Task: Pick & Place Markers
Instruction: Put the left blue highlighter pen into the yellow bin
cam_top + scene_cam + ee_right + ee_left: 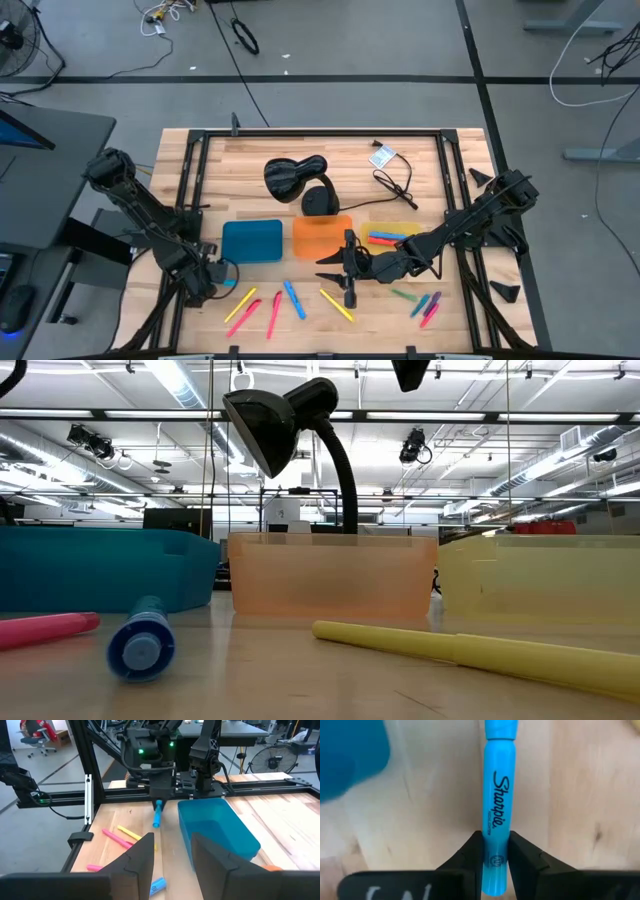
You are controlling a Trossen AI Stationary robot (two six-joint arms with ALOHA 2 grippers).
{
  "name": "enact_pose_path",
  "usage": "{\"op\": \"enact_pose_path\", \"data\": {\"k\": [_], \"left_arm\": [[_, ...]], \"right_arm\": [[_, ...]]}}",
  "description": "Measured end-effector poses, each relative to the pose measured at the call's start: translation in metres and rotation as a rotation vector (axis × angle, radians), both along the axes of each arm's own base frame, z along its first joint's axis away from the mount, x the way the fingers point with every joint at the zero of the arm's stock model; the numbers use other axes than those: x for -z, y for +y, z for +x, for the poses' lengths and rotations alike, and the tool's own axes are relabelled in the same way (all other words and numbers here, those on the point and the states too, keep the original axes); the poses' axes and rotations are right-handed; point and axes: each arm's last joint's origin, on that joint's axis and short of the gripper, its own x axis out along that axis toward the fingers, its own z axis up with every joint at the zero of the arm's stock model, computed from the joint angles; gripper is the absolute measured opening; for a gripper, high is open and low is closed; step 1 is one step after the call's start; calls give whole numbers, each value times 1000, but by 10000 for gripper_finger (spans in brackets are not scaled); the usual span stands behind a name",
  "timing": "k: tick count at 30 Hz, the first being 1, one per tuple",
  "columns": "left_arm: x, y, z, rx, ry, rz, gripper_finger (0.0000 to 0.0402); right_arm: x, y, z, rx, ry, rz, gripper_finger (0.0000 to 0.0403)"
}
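My left gripper (222, 280) is at the near left of the table, beside the blue tray (252, 241), and is shut on a light blue marker (497, 795). The right wrist view also shows that marker (158, 815) below the left gripper (159, 800). My right gripper (342, 270) is open and hovers near the orange tray (322, 236), above a yellow marker (158, 885). Loose on the wood lie yellow (240, 305), pink (275, 312), blue (293, 298), yellow (336, 304) and green (403, 295) markers. Others lie in the yellow tray (392, 232). My left gripper pinches the light blue marker between its two fingers (470, 860) at the barrel's rear end (495, 845), opposite the cap. The marker runs crosswise to the fingers. It lies about level, close to the table; I cannot tell whether its free end (156, 824) touches the wood.
A black desk lamp (295, 180) stands behind the trays, with a black cable (395, 185) and a small card (382, 156) at the far right. Black frame rails (190, 180) run along the table's sides. In the low view a yellow marker (480, 653) lies close in front.
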Motion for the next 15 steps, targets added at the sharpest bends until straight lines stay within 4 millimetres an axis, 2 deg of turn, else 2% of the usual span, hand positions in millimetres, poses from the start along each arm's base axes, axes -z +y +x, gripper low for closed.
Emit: {"op": "enact_pose_path", "data": {"k": [15], "left_arm": [[-36,-20,15,-7,-106,-85,69]], "right_arm": [[0,0,0,-13,-1,-59,130]]}}
